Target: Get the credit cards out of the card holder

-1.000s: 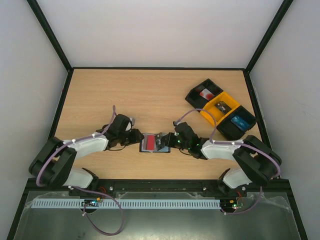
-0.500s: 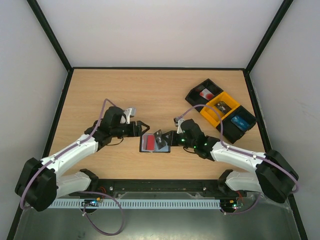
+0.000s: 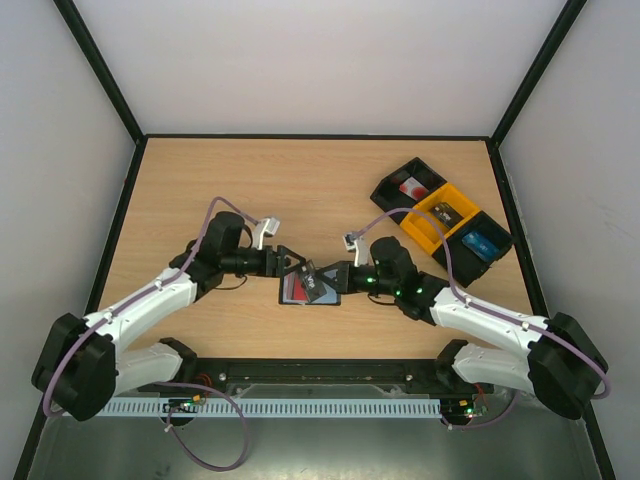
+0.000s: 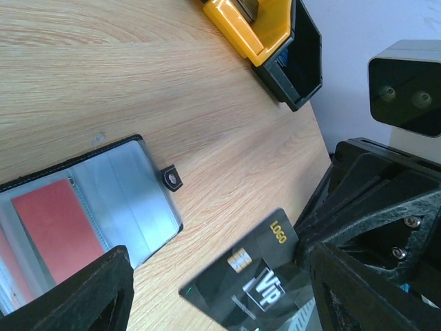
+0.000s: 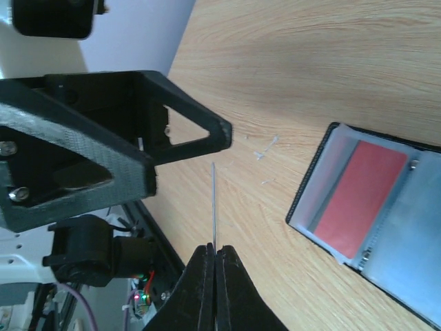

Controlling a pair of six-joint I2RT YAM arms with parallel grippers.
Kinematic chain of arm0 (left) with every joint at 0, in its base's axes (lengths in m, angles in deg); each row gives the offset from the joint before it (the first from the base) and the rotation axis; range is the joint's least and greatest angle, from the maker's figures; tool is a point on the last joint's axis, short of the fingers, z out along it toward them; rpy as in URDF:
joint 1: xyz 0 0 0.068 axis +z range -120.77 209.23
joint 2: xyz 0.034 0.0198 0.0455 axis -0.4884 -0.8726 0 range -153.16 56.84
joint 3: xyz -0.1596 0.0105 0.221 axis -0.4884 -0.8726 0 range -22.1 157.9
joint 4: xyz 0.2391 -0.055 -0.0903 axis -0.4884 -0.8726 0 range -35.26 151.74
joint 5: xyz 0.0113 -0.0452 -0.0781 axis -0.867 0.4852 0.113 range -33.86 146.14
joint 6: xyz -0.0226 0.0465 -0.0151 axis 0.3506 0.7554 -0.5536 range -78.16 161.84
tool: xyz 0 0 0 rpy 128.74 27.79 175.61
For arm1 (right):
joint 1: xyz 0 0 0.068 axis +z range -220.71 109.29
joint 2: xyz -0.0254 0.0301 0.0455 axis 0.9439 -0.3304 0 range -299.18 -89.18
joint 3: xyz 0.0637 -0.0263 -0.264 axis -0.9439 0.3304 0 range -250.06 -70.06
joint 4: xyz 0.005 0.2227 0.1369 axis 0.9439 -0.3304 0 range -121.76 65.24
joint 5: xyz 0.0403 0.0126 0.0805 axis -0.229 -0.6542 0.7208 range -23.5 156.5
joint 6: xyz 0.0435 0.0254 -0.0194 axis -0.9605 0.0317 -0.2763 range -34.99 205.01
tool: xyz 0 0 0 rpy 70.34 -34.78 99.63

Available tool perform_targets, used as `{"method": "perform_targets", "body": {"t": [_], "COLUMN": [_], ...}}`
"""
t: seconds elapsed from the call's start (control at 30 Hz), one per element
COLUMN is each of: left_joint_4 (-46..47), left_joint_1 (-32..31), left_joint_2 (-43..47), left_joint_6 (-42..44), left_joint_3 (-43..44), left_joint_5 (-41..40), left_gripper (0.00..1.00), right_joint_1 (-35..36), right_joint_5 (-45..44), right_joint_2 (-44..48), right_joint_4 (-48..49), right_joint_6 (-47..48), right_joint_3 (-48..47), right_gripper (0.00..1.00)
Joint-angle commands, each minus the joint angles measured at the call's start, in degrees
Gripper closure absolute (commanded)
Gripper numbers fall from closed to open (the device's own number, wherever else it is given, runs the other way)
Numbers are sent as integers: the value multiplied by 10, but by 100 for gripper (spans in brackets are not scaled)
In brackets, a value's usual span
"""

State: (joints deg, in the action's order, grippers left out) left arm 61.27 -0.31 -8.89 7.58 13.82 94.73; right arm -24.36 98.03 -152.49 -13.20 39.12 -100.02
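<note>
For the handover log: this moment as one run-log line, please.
right claw: shut on black card, out of open card holder | left claw: open beside it | red card: not yet removed

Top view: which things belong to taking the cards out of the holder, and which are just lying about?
Belongs to the job: card holder, lying open; red card in its sleeve; black card pinched in the right gripper; left gripper, open.
Lying about: yellow bin; black bins either side of it.
</note>
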Motion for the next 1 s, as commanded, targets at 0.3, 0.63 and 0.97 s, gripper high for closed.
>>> {"method": "perform_targets", "body": {"t": [0.3, 0.63, 0.97], "left_joint_4": [119, 255, 278], "left_joint_1": [4, 4, 5], "left_joint_2": [-17, -9, 0], "left_joint_6": [-60, -175, -194], "left_joint_3": [-51, -96, -102], "left_joint_5": [115, 140, 128], "left_gripper": [66, 98, 98], "right_joint_1": [-2, -3, -4], "right_joint_5": [62, 33, -55], "right_joint_2": [-9, -13, 35], "right_joint_4": [80, 99, 105], "right_joint_6": [-31, -60, -134], "right_joint_3": [-12, -1, 42], "right_gripper": [98, 95, 49]}}
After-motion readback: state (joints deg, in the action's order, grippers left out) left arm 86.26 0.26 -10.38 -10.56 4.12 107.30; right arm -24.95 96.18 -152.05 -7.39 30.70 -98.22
